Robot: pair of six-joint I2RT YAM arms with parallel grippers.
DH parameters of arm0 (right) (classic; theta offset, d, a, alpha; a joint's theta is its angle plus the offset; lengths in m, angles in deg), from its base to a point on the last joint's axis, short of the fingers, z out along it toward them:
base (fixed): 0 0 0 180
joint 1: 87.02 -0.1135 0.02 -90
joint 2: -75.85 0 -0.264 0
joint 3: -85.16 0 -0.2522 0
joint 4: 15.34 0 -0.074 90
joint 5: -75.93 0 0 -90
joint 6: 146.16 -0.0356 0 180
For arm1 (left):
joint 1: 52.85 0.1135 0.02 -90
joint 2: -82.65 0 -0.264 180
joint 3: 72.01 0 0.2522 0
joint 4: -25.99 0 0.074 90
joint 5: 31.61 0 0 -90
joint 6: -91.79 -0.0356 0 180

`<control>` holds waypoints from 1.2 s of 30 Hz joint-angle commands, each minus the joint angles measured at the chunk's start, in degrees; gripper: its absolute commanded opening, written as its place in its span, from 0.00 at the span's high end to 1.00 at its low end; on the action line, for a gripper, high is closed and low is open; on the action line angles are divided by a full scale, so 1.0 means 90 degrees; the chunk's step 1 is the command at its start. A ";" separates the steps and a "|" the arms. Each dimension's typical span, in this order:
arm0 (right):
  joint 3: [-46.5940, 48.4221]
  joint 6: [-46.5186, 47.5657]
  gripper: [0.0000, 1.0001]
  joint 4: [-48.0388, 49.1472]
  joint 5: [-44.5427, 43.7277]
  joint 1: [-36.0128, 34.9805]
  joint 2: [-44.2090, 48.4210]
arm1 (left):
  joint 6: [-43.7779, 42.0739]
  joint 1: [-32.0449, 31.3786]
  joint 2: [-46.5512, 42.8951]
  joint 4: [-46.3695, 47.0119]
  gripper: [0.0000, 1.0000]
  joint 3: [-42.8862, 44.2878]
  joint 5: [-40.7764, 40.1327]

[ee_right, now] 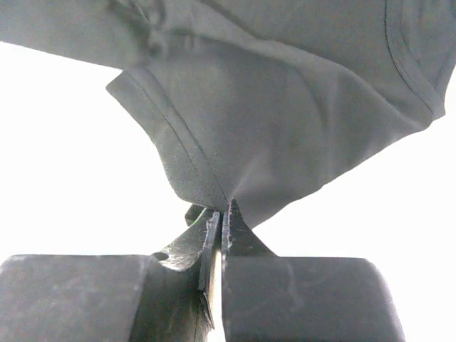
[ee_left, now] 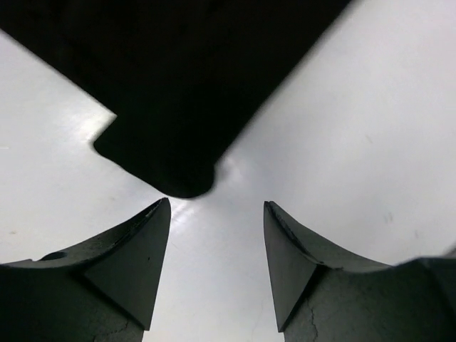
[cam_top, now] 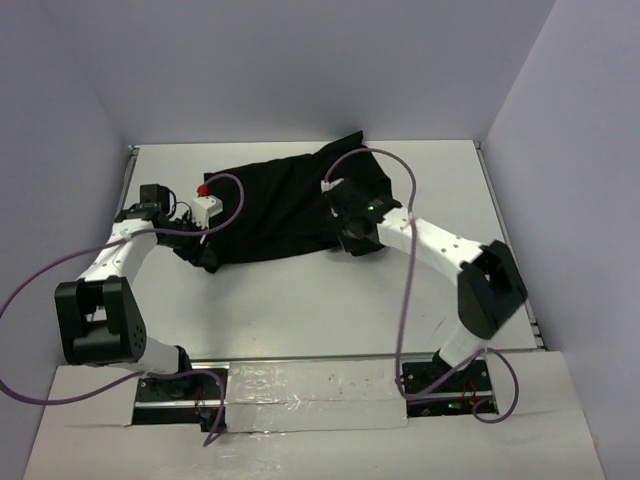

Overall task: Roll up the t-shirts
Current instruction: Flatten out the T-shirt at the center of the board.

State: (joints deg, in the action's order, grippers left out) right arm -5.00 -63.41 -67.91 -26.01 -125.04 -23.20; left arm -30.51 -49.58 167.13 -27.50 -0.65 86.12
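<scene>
Nearest me, my left claw stands spread and holds nothing. A rounded corner of the black t-shirt lies flat on the worktop just beyond its tips, apart from both of them. If I drive that claw forward low, I judge it may shove the corner along and ruck it up instead of getting a finger under it. The cloth is dark and limp, and I cannot tell how many layers that corner has.

Further in, my right claw is pressed together and pinches a small fold of the shirt next to a stitched hem, the cloth tenting away from the pinch. The bite looks thin, right at the fingertips. A firm pull could let the fabric slide out, or it could lift one layer only and leave the rest behind.

With one side gripped and the other loose, any move by the right arm alone would, I think, drag the shirt askew across the worktop and twist it. A twisted start makes a lopsided roll.

Farther back, the shirt lies slanted and rumpled, its far corner peaked up near the back of the worktop. The right arm's purple cable loops over that part and might catch cloth if the arm swings.
</scene>
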 commanded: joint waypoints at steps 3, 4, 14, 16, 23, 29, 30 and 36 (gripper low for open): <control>-0.1029 0.0327 1.00 -0.0502 0.0370 -0.0423 0.1248 | -0.0881 0.0038 -0.0072 -0.1360 0.37 0.0445 0.0817; -0.1263 0.0317 1.00 -0.0503 0.0467 -0.0453 0.1520 | -0.0469 -0.0011 -0.0013 -0.0633 0.38 0.0542 0.0671; -0.1919 0.0248 1.00 -0.0542 0.0507 -0.0395 0.2333 | 0.0574 0.0213 0.1833 0.0245 0.50 0.1930 -0.1041; -0.1900 0.0239 1.00 -0.0473 0.0478 -0.0385 0.2294 | -0.0218 0.0203 0.1843 0.0186 0.46 0.1774 -0.0438; -0.1871 0.0258 1.00 -0.0395 0.0497 -0.0365 0.2157 | -0.1381 0.0223 0.2574 -0.0770 0.42 0.2535 0.0482; -0.1919 0.0239 1.00 -0.0327 0.0429 -0.0336 0.2196 | -0.1812 0.0242 0.2868 -0.1035 0.45 0.2233 0.0123; -0.1910 0.0239 1.00 -0.0327 0.0429 -0.0326 0.2187 | -0.1880 0.0233 0.2936 -0.1074 0.46 0.2232 0.0094; -0.1900 0.0229 1.00 -0.0346 0.0351 -0.0297 0.2128 | -0.2242 0.0252 0.2937 -0.1475 0.49 0.2203 0.0289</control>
State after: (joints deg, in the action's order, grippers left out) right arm -22.29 -61.59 -72.31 -21.75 -128.21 -4.11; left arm -46.81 -47.52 194.11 -37.53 19.53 86.14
